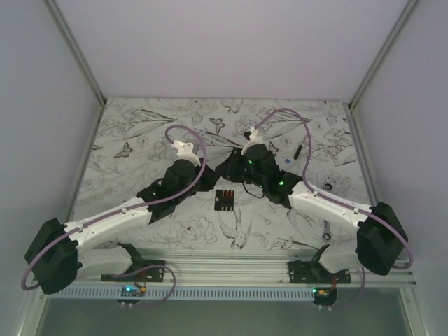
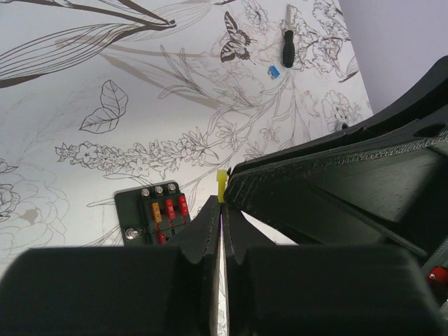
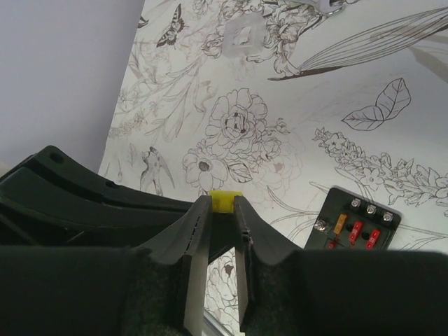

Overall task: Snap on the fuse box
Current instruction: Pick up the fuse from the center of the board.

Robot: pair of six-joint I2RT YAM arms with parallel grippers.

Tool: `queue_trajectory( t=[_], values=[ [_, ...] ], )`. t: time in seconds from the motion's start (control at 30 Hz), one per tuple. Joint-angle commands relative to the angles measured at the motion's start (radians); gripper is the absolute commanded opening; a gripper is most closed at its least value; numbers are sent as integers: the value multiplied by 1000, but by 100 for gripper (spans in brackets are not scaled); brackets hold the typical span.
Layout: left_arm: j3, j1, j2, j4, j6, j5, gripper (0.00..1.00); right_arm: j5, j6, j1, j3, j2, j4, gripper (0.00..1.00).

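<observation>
The fuse box is a small black square lying flat on the flower-patterned table, just in front of both grippers. Red and orange fuses show on its face in the left wrist view and the right wrist view. My two grippers meet tip to tip above the table behind it. The right gripper is shut on a small yellow fuse. The left gripper is closed to a thin slit, with the same yellow fuse edge-on at its tips. Neither gripper touches the box.
A black-handled tool and a loose blue fuse lie at the back right of the table. A pale translucent square piece and a small metal part lie near the back left. White walls close in the sides.
</observation>
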Motion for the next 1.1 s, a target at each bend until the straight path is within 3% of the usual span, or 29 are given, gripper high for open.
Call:
queue_trajectory(
  t=[0.0,0.2,0.33,0.47,0.7,0.83,1.07],
  values=[
    [1,-4,4,49,15,-37,0,-25,37,28,-20,-11,35,26],
    [-10,-4,-22,48,45,-21,0,-42,35,33,-49,-12,68,29],
    [-41,0,-60,46,106,14,0,-55,-62,10,-53,-47,70,38],
    [-86,59,-116,46,166,165,0,-248,-227,-74,-70,-104,103,47],
    [-69,126,-200,41,261,546,0,-656,-447,-197,-132,-215,197,47],
    [-26,129,-205,37,276,736,0,-790,-520,-202,-133,-250,200,47],
    [-6,127,-235,37,262,799,0,-918,-562,-208,-141,-284,216,46]
  ],
)
